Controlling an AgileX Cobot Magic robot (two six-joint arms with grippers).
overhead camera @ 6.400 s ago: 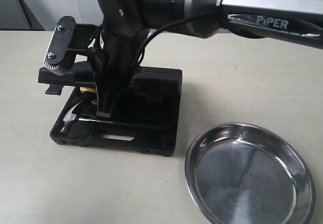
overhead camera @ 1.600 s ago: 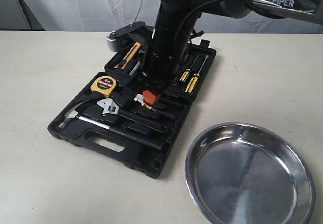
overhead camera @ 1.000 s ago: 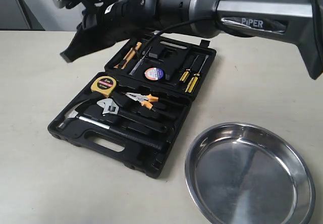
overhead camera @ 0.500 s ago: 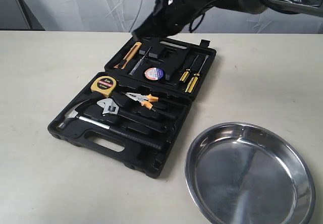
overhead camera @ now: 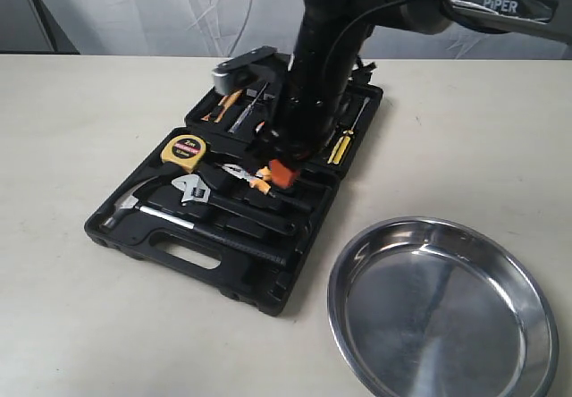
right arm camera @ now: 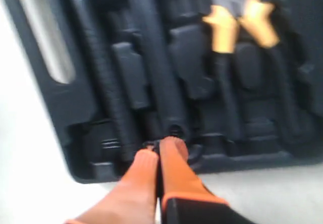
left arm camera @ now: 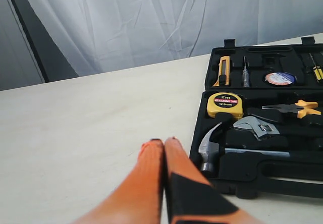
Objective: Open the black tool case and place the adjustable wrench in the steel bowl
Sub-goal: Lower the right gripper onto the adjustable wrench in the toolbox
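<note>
The black tool case [overhead camera: 223, 272] lies open and flat on the table, its lid folded back. The adjustable wrench [overhead camera: 192, 189] rests in its recess beside the hammer, and its silver head [left arm camera: 256, 127] also shows in the left wrist view. My right gripper [overhead camera: 281, 170] hangs shut over the middle of the case with nothing between its fingers. In the right wrist view the right gripper [right arm camera: 158, 146] hovers at the end of the wrench's long black handle [right arm camera: 151, 62]; contact cannot be judged. My left gripper [left arm camera: 163, 142] is shut and empty, well above the table beside the case [left arm camera: 202, 133]. The steel bowl [overhead camera: 442, 312] stands empty at front right.
In the case lie a hammer [overhead camera: 130, 205], a yellow tape measure [overhead camera: 183, 149], orange-handled pliers [overhead camera: 250, 175], screwdrivers [overhead camera: 340, 147] and a utility knife [overhead camera: 223, 104]. A white curtain hangs behind the table.
The case has gone from half shut to fully open. In the last second the right arm swung from high behind the case down over its middle.
</note>
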